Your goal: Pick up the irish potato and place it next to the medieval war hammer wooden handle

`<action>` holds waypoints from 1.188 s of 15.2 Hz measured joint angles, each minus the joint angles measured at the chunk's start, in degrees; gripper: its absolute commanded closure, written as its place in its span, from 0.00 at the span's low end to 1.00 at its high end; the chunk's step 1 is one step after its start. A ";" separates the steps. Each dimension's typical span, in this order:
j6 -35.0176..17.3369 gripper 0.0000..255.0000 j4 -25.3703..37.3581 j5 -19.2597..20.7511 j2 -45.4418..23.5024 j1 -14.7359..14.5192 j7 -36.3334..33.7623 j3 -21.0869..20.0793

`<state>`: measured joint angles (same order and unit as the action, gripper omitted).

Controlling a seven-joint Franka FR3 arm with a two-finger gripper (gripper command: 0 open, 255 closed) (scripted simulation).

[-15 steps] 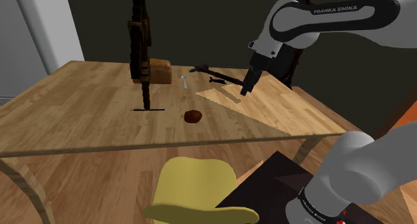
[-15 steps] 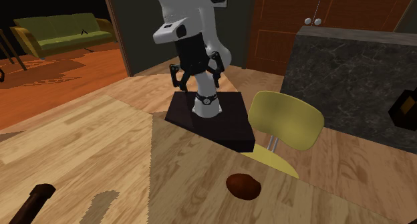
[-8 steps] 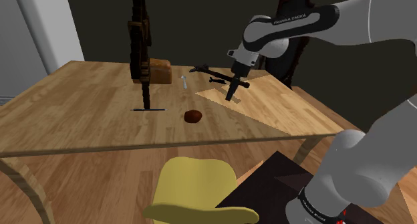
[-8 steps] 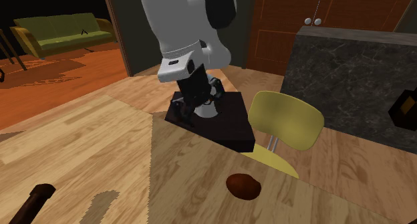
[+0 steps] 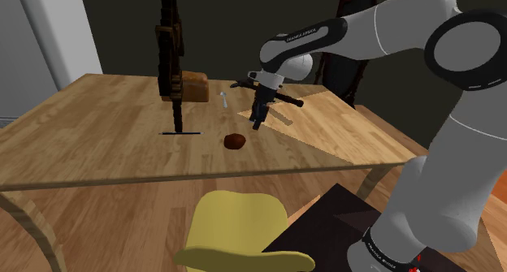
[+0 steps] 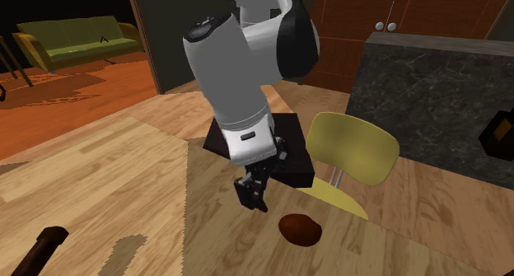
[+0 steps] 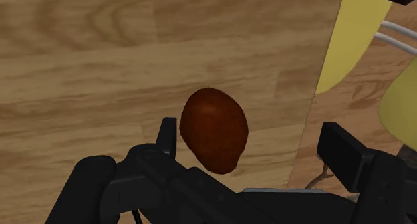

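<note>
The brown potato (image 5: 236,140) (image 6: 299,229) lies on the wooden table (image 5: 97,140), near its front edge. My gripper (image 5: 257,120) (image 6: 254,196) hangs just above the table, a short way from the potato on the shoulder view's right. In the wrist view the potato (image 7: 214,129) sits ahead of the gripper (image 7: 257,149), by one of its fingers (image 7: 167,136); the fingers stand apart and touch nothing. The dark war hammer (image 5: 268,92) lies farther back on the table; its handle end (image 6: 37,250) shows in the second exterior view.
A tall dark upright object (image 5: 171,59) stands on a thin base to the potato's left in the shoulder view, with a brown loaf-like block (image 5: 195,85) behind it. A small spoon (image 5: 225,98) lies near the hammer. A yellow chair (image 5: 236,230) (image 6: 350,147) is pushed up to the table's front edge.
The arm has swung toward the shoulder view's left and lowered, carrying the gripper from beside the hammer to just beside the potato. The potato has not moved.
</note>
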<state>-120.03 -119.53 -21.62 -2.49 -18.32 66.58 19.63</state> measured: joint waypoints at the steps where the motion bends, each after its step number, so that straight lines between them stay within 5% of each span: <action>1: 0.05 0.00 1.93 -1.14 -2.34 -0.17 2.60 -0.36; 6: -0.96 0.00 6.71 -4.59 -9.45 -0.49 11.43 -2.36; 18: -4.81 0.00 5.44 -6.64 -12.25 -0.89 13.20 -3.38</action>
<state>-124.85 -114.09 -28.26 -14.74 -19.20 79.78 16.25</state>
